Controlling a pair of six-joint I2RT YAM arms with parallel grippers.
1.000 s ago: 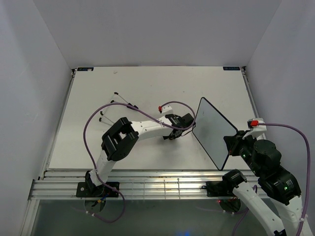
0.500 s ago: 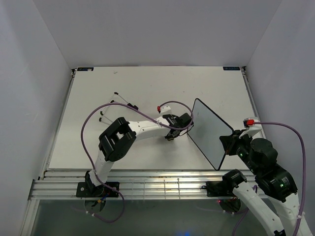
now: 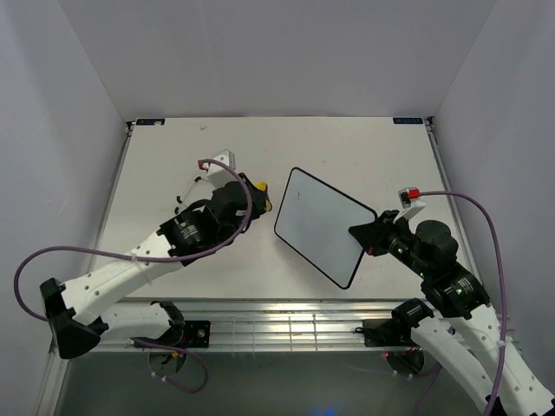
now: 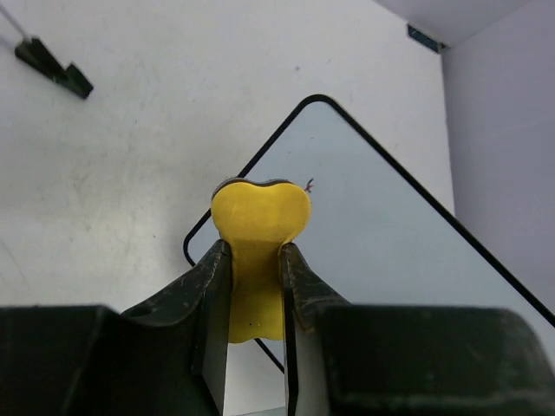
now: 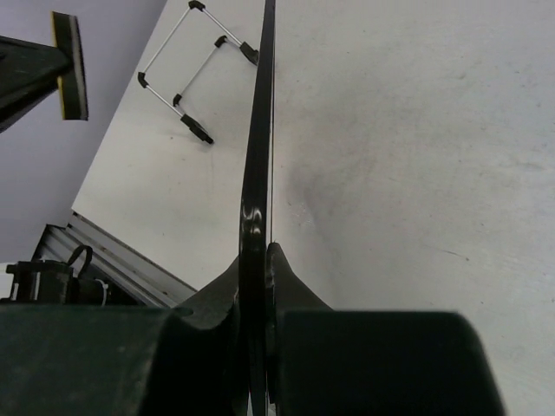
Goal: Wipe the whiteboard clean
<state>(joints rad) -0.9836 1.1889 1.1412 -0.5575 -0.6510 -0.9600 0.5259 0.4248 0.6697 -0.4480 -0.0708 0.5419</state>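
The whiteboard (image 3: 321,224) is plain white with a thin black rim and is held tilted above the table's middle right. My right gripper (image 3: 364,240) is shut on its right corner. In the right wrist view the board (image 5: 261,130) is edge-on between the jaws of that gripper (image 5: 258,253). My left gripper (image 3: 256,201) is shut on the yellow eraser (image 3: 259,196), just left of the board's left corner and apart from it. In the left wrist view the eraser (image 4: 258,227) sits between the jaws of the left gripper (image 4: 256,253), over the board (image 4: 390,260). A tiny red mark (image 4: 309,184) remains beside the eraser.
A thin wire stand with black feet (image 5: 196,76) lies on the table to the left, partly under my left arm (image 3: 186,198). One of its feet shows in the left wrist view (image 4: 54,65). The metal rail (image 3: 260,316) runs along the near edge.
My left arm has risen well up and slightly to the left with the eraser. My right gripper has carried the board left and turned its face more upward.
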